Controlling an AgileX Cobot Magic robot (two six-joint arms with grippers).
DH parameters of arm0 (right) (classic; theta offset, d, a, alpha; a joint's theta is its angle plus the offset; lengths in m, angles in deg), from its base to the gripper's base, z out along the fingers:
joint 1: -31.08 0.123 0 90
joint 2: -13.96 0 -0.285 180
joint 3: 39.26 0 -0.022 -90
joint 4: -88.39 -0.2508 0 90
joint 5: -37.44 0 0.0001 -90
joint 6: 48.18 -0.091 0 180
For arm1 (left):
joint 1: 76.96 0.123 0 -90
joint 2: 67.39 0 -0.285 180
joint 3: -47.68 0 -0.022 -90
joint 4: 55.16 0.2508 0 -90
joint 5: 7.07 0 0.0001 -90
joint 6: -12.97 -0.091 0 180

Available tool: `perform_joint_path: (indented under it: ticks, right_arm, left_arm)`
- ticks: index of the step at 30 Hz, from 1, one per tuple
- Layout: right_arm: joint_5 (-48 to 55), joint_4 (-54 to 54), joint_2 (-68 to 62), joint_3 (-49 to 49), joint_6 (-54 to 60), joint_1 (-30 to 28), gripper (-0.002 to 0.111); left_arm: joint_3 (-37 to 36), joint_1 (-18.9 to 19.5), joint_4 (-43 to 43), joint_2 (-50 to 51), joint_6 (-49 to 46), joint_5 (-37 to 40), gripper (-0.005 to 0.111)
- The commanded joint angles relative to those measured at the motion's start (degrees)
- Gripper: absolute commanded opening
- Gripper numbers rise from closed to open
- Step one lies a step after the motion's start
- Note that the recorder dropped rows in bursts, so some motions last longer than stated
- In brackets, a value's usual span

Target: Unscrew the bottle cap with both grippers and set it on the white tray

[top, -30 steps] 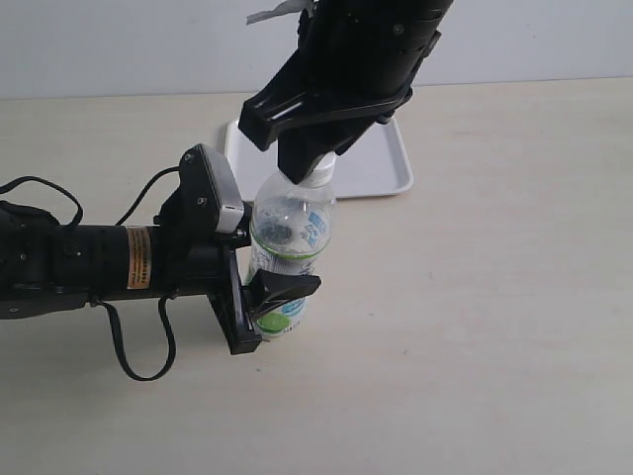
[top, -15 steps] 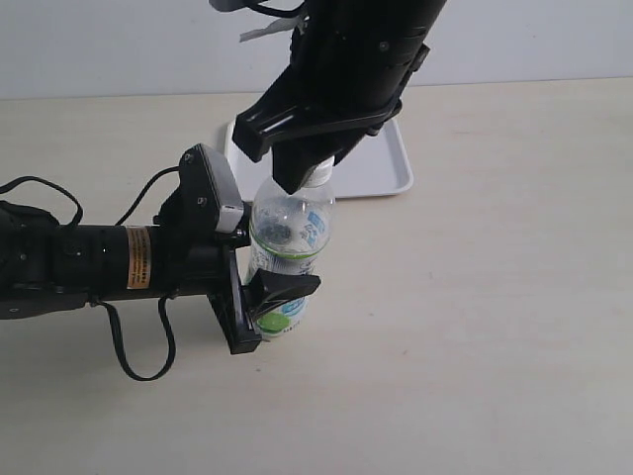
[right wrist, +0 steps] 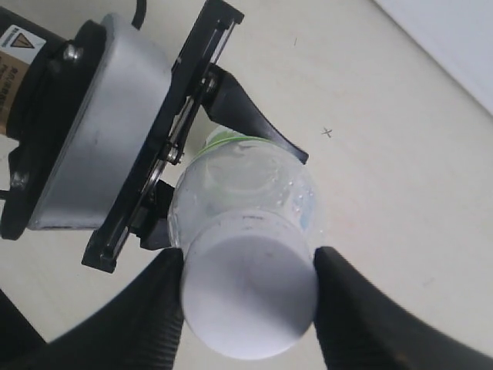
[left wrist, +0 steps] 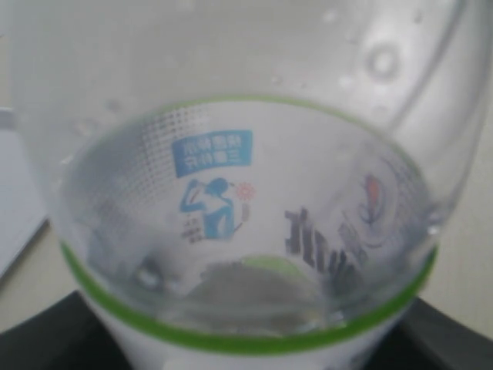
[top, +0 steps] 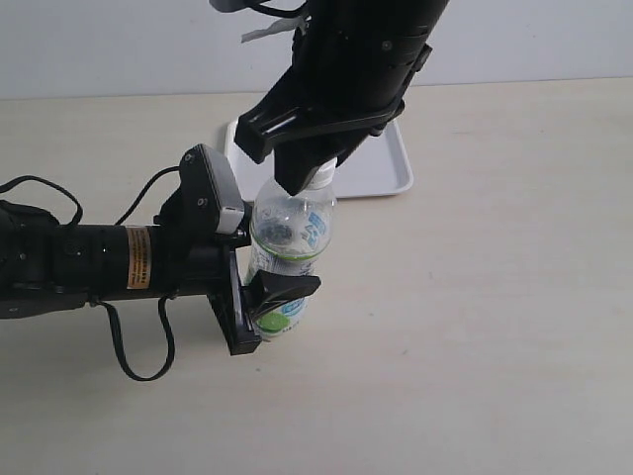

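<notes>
The clear bottle (top: pixel 290 233) with its green, white and blue label is held slightly tilted above the table. My left gripper (top: pixel 269 302) comes in from the left and is shut on the bottle's lower body; the left wrist view is filled by the bottle (left wrist: pixel 246 193). My right gripper (top: pixel 311 172) reaches down from above and is shut on the white bottle cap (top: pixel 319 179). In the right wrist view both black fingers (right wrist: pixel 146 316) press the sides of the cap (right wrist: pixel 248 297), which sits on the bottle's neck. The white tray (top: pixel 381 163) lies behind the bottle.
The left arm with its orange label, grey box (top: pixel 213 193) and looping cable (top: pixel 138 366) lies across the left of the table. Bare beige tabletop (top: pixel 495 297) stretches to the right and front. A pale wall backs the table.
Over the last second my right gripper has turned a little on the cap and its body has shifted slightly down. The bottle and left gripper have stayed put.
</notes>
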Motion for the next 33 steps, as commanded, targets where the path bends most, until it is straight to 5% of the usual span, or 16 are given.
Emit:
perform_joint_path:
  ticks: [1, 33]
  right_arm:
    - [0.1, -0.1, 1.2, -0.3, 0.4, 0.1, 0.052]
    - [1.5, 0.0, 1.3, -0.3, 0.4, 0.1, 0.057]
  left_arm:
    - [0.1, -0.3, -0.2, -0.2, -0.4, 1.8, 0.0]
    - [0.1, -0.3, -0.2, -0.2, -0.7, 2.1, 0.0]
